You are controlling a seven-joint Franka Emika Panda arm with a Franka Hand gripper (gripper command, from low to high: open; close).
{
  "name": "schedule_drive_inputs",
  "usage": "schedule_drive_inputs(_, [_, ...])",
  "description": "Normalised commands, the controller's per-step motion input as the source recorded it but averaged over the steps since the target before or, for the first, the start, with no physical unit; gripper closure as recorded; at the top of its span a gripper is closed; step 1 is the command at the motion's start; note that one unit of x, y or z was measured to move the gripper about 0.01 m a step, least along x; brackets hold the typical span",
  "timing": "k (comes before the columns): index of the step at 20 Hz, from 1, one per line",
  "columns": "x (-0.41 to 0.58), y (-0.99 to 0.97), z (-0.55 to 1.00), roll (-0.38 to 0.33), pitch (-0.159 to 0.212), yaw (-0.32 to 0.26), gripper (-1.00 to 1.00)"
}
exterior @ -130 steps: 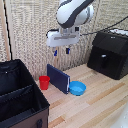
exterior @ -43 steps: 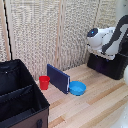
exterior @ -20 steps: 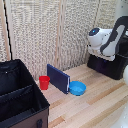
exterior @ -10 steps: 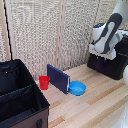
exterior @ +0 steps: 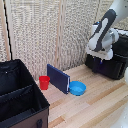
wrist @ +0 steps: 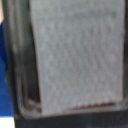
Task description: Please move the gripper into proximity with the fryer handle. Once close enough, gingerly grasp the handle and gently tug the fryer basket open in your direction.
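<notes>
The boxy black air fryer [exterior: 116,64] stands on the wooden table at the exterior view's right. My white gripper [exterior: 98,62] hangs right against its front face, fingers pointing down at the fryer basket [exterior: 114,71]. The fingers are closed on something, most likely the fryer handle. The wrist view is a blurred close-up of a grey textured panel [wrist: 75,55] in a dark frame, with a blue patch [wrist: 4,75] at one edge.
A red cup [exterior: 44,82], an upright dark blue panel [exterior: 58,78] and a blue bowl [exterior: 77,88] sit mid-table. A big black fabric bin [exterior: 20,100] with dividers fills the exterior view's lower left. A pale reed screen [exterior: 45,30] backs the table.
From hovering above mid-table 6.5 s ago, the arm has swung to the fryer's front. Over the last second the gripper moves left, pulling at the fryer basket.
</notes>
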Motion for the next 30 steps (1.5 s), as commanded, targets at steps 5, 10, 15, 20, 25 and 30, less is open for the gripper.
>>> schedule_drive_inputs(5, [0.0, 0.97, 0.02, -0.005, -0.062, -0.006, 1.0])
schedule_drive_inputs(10, [-0.168, 0.97, 0.04, 0.0, -0.04, 0.0, 1.0])
schedule_drive_inputs(15, [-0.199, 0.96, 0.02, -0.001, -0.065, 0.0, 1.0])
schedule_drive_inputs(20, [-0.015, 0.93, -0.1, -0.045, -0.073, -0.006, 1.0])
schedule_drive_inputs(25, [0.0, 0.63, -0.32, -0.216, -0.086, -0.006, 1.0])
schedule_drive_inputs(30, [0.018, 0.35, -0.18, -0.323, -0.034, 0.019, -1.0])
